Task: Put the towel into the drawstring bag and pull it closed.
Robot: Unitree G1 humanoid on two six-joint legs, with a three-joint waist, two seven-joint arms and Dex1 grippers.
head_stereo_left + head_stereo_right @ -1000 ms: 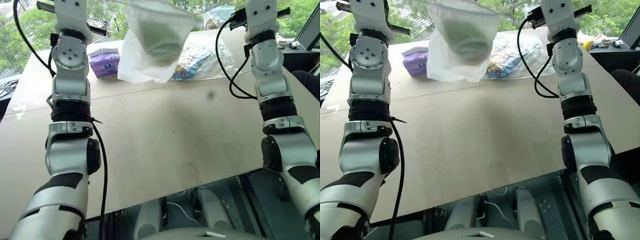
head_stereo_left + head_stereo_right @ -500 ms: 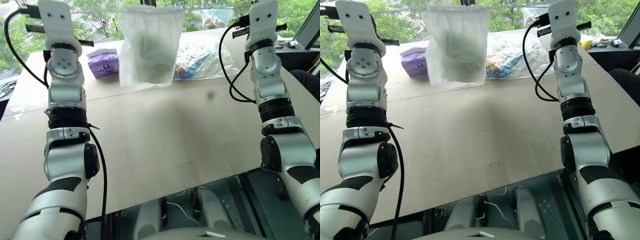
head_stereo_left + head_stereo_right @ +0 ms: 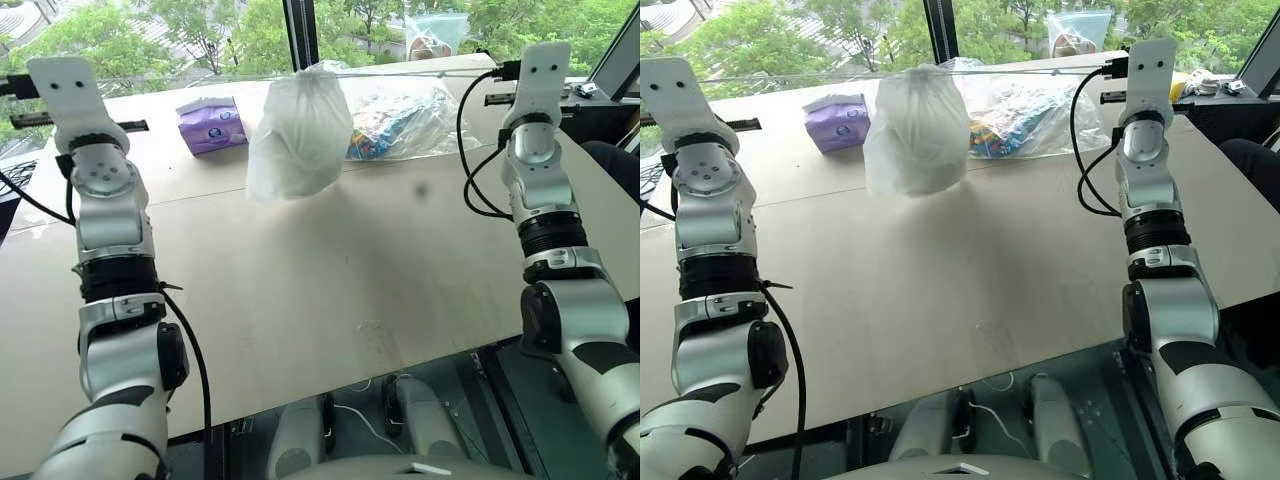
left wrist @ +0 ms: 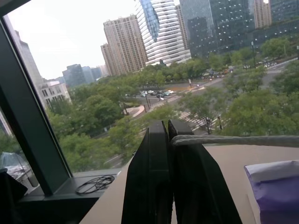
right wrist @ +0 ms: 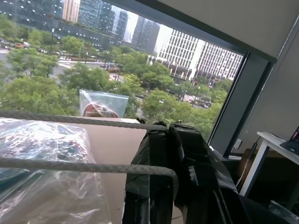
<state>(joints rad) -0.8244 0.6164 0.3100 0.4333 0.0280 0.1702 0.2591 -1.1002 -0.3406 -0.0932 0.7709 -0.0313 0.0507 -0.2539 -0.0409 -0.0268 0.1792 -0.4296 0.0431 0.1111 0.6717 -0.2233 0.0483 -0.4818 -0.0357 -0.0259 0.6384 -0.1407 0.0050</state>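
The bag (image 3: 298,135) hangs at 12 o'clock over the far half of the table (image 3: 330,280), its mouth gathered tight into a small bunch at the top. Its lower edge is at or just above the tabletop; I cannot tell if it touches. A pale rounded mass fills its body; the towel sits inside, seen through the thin fabric as a faint bulge, its colour hard to make out.

A thin white cord (image 3: 400,73) runs taut from the bag's neck toward each arm, stretched nearly level across the far edge of the table.

The left end effector (image 4: 169,140), at 10 o'clock, has its 2 black fingers pressed together with the cord (image 4: 233,140) pinched between them near the tips. The right end effector (image 5: 167,135), at 2 o'clock, is likewise clamped on the cord (image 5: 70,165): 2 strands of it lead off from the fingers, 1 looping round them.

Behind the bag at 1 o'clock lies a clear plastic bag (image 3: 405,115) of colourful things, just beside it. At 11 o'clock a purple pack (image 3: 210,124) rests on the table, apart from the bag. A clear pouch (image 3: 437,32) stands against the window (image 3: 230,35) at 1 o'clock.
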